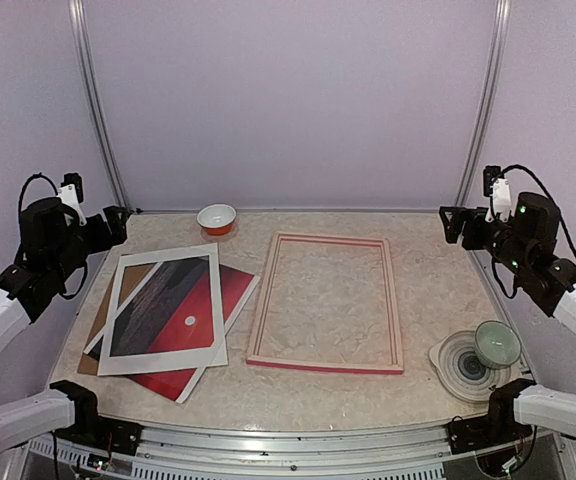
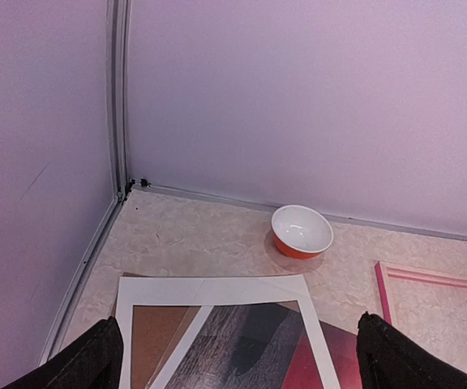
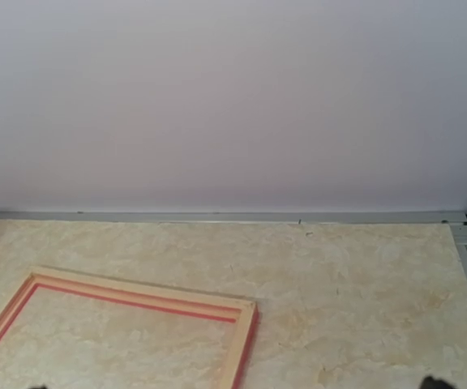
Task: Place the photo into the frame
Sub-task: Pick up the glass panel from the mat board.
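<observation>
The photo (image 1: 173,335), a red sky with a white sun over dark striped water, lies flat on the left of the table, askew under a white mat (image 1: 163,363). In the left wrist view its dark part (image 2: 258,332) shows through the mat's opening. The frame (image 1: 395,300) lies flat in the middle, pale side up with pink edges, and nothing is inside it. It also shows in the left wrist view (image 2: 428,277) and the right wrist view (image 3: 136,296). My left gripper (image 1: 118,225) (image 2: 233,361) is open, raised over the far left. My right gripper (image 1: 453,225) (image 3: 237,386) is open, raised at the far right.
A brown backing board (image 1: 93,345) (image 2: 156,332) lies under the mat and photo. An orange bowl (image 1: 217,218) (image 2: 302,231) stands at the back. A ringed plate (image 1: 463,365) with a green cup (image 1: 496,343) sits at the right front. Walls close the back and sides.
</observation>
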